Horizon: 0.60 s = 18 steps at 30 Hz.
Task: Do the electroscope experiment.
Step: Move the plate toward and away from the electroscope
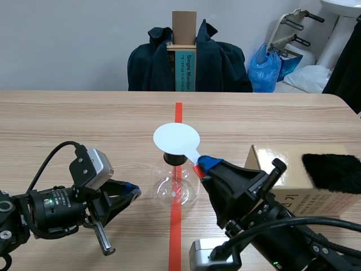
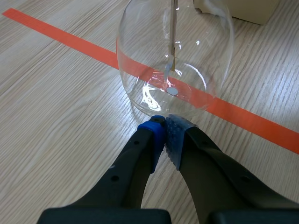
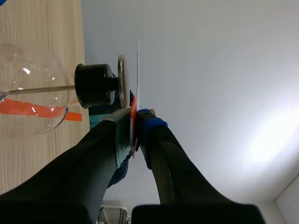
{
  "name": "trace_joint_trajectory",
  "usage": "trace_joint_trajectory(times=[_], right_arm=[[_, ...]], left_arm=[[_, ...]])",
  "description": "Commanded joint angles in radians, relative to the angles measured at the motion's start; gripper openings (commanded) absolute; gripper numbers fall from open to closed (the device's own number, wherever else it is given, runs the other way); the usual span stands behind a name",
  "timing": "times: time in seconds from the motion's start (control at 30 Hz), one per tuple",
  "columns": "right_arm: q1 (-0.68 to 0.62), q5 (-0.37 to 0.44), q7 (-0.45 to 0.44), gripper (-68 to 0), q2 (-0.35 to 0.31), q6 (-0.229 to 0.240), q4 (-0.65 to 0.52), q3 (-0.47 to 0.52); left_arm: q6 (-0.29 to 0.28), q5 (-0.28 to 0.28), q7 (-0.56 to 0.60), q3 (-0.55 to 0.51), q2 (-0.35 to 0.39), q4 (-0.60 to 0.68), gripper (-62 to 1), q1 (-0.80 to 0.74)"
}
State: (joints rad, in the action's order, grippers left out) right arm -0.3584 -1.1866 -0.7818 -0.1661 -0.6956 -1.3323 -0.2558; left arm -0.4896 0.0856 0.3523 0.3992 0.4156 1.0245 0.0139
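Note:
The electroscope, a clear glass flask (image 1: 176, 191) with a black stopper (image 1: 175, 159), stands on the red tape line at the table's middle. My right gripper (image 1: 202, 165) is shut on the orange handle of a white round plate (image 1: 176, 138), which it holds flat just over the stopper. In the right wrist view the plate (image 3: 138, 70) shows edge-on beside the electroscope's metal top disc (image 3: 122, 79); I cannot tell if they touch. My left gripper (image 2: 163, 127) is shut on nothing, its tips a little short of the flask (image 2: 175, 60) wall. A rod with foil leaves (image 2: 170, 70) hangs inside.
A cardboard box (image 1: 282, 172) with a black fur cloth (image 1: 333, 172) on top stands at the right, close to the right arm. Across the table a chair draped with a dark coat (image 1: 189, 62) holds a box. Bare wooden tabletop lies to the left and beyond the flask.

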Motion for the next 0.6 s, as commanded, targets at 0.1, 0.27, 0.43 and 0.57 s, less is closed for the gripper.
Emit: trace_joint_trajectory(times=[0.1,0.27,0.43,0.57], right_arm=[[0.012,0.008,-0.019,-66.7,-0.006,-0.012,-0.017,0.008],[0.012,0.008,-0.019,-66.7,-0.006,-0.012,-0.017,0.008],[0.012,0.008,-0.015,-66.7,-0.006,-0.012,-0.017,0.008],[0.012,0.008,0.042,-66.7,-0.006,-0.012,-0.017,0.008]], left_arm=[[0.002,-0.013,0.017,-0.005,-0.002,0.015,-59.0,0.006],[0.002,-0.013,0.017,-0.005,-0.002,0.015,-59.0,0.006],[0.002,-0.013,0.017,-0.005,-0.002,0.015,-59.0,0.006],[0.002,-0.013,0.017,-0.005,-0.002,0.015,-59.0,0.006]])
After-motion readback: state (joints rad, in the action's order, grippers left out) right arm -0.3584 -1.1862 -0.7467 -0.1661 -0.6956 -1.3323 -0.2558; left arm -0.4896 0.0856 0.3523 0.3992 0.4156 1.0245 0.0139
